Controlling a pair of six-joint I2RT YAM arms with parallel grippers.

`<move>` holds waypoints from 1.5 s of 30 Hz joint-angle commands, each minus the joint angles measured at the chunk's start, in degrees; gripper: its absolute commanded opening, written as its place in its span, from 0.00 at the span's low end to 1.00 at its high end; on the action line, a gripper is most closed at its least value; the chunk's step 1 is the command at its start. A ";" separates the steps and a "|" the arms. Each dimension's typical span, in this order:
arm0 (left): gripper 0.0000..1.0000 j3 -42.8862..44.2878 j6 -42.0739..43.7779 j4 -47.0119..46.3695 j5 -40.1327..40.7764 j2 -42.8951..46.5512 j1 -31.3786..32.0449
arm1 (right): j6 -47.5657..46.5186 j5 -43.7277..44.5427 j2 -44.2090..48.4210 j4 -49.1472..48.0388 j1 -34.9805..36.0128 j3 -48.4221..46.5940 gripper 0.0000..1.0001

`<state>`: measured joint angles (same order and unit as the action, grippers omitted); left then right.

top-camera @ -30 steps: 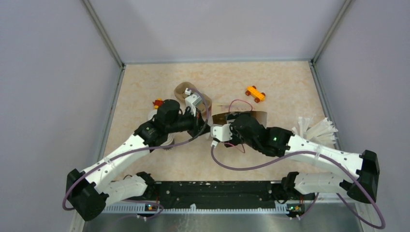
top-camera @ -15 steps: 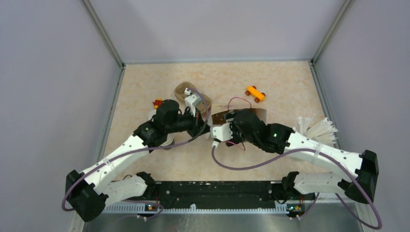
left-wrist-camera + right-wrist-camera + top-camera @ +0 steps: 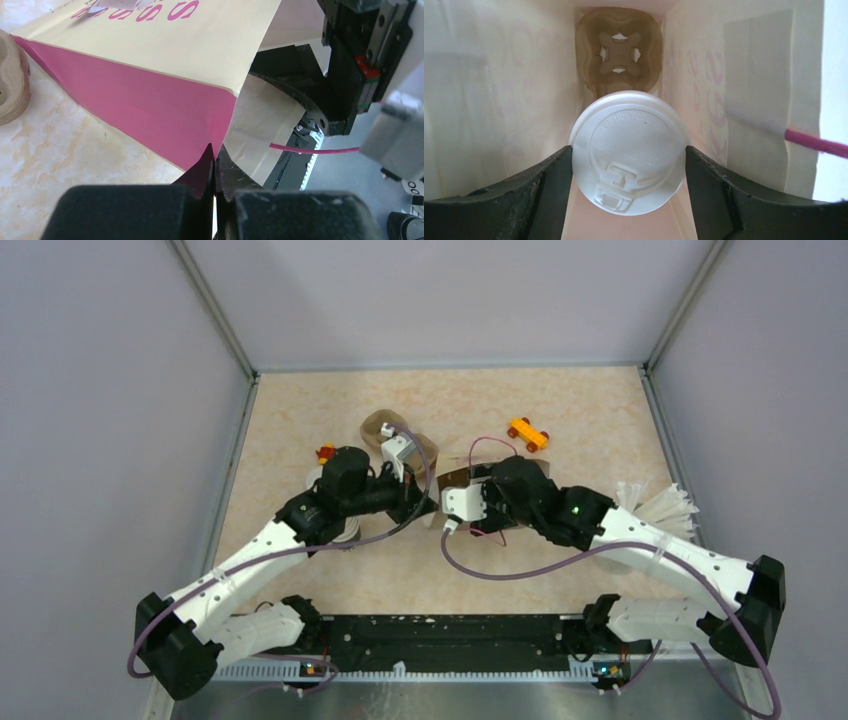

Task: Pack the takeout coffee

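Pale grey booth, marbled table, soft even light.
Looking down now on a beige marbled table top (image 3: 580, 400), walled by a plain grey back wall (image 3: 440, 300), a left wall (image 3: 100, 440) and a right wall (image 3: 775, 390) of the same flat grey; slanting up from the far corners, a left metal post (image 3: 213, 310) and a right metal post (image 3: 681, 305); at the near edge, a black rail (image 3: 450, 633), then a strip of brushed metal (image 3: 450, 700).

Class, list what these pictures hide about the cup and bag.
Right wrist: coffee cup body, under its own lid.
Right wrist: carrier near part, behind that lid.
Left wrist: lettering on the bag, cut by the top edge.
Top view: the whole cup, behind bag and right arm.
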<state>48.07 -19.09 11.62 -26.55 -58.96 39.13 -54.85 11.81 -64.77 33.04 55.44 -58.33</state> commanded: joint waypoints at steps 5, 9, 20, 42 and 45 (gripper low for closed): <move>0.00 -0.15 2.13 -3.61 -0.92 1.19 -0.11 | 3.11 -2.76 3.55 -5.06 -3.78 2.30 0.52; 0.00 -0.26 2.13 -4.25 -1.85 1.06 -0.09 | 2.20 -2.89 2.93 -6.11 -3.91 3.63 0.51; 0.00 -0.16 2.87 -5.66 -4.38 0.51 -0.06 | -1.33 -1.38 2.86 -10.88 -4.23 7.79 0.50; 0.01 -1.07 5.20 -6.35 -6.76 -0.83 -0.11 | 0.01 -4.74 6.11 -3.74 -5.21 8.95 0.51; 0.01 -1.12 4.91 -6.48 -6.85 -0.71 -0.07 | 0.09 -4.48 7.03 -5.28 -5.47 10.91 0.51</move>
<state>47.44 -14.96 8.97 -31.35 -59.66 39.09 -55.31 8.34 -59.31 30.04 50.68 -49.54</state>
